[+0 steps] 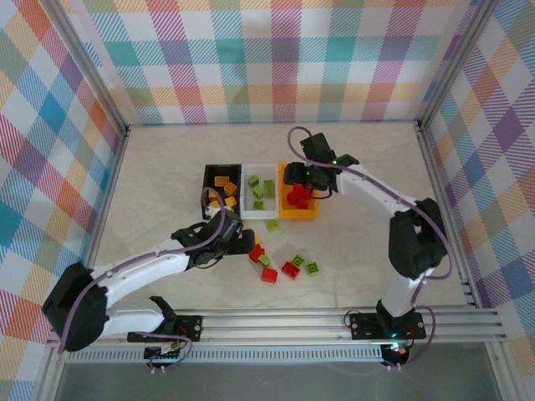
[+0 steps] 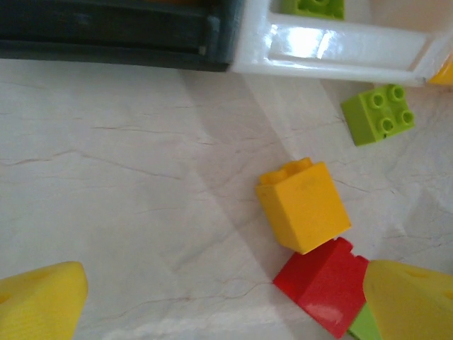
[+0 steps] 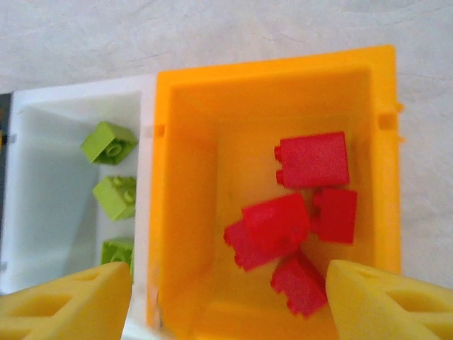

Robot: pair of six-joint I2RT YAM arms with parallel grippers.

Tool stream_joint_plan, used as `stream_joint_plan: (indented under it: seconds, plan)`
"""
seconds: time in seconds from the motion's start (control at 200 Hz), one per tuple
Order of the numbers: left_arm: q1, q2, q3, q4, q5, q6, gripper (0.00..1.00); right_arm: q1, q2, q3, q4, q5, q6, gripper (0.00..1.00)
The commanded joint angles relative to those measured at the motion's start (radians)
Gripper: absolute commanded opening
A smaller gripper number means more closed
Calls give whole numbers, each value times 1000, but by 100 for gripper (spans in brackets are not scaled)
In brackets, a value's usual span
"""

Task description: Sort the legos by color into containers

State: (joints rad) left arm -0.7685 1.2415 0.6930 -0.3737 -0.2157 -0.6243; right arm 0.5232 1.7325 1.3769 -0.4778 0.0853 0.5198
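Observation:
My right gripper (image 3: pixel 226 304) hangs open over the orange bin (image 3: pixel 272 67), nothing between its fingers; several red legos (image 3: pixel 313 159) lie on the bin's floor below. From above, that gripper (image 1: pixel 298 184) sits over the orange bin (image 1: pixel 284 213). My left gripper (image 2: pixel 226 304) is open low over the table, just in front of the black bin (image 2: pixel 113 28) and white bin (image 2: pixel 333 49). A yellow lego (image 2: pixel 303 205) lies between its fingers, nearer the right one, touching a red lego (image 2: pixel 324 283). A green lego (image 2: pixel 379 113) lies by the white bin.
The black bin (image 1: pixel 209 174) holds yellow-orange bricks and the white bin (image 1: pixel 249 209) holds green ones (image 3: pixel 108 142). Loose red and green bricks (image 1: pixel 290 268) lie scattered on the table in front of the bins. Checked walls enclose the table on three sides.

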Motion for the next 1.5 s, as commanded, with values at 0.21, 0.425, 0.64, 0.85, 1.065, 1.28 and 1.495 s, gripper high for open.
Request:
stream_joint_plan:
  seconds: [0.21, 0.425, 0.64, 0.85, 1.065, 1.28, 1.495]
  plan:
    - [19, 277, 148, 177, 113, 25, 88, 6, -225, -209, 52, -38, 23, 74]
    - [22, 337, 141, 157, 107, 17, 72, 6, -271, -233, 65, -52, 28, 74]
    - [23, 347, 97, 156, 140, 15, 54, 6, -294, -251, 71, -38, 34, 74]
    - [23, 298, 68, 149, 156, 10, 41, 6, -305, -258, 59, -14, 40, 74]
    - [45, 165, 100, 42, 96, 29, 34, 6, -326, -272, 62, -5, 52, 74]
    - [224, 95, 226, -28, 71, 107, 35, 6, -359, -316, 59, -2, 67, 74]
    - [372, 286, 415, -21, 35, 149, 34, 6, -381, -365, 52, 0, 84, 74]
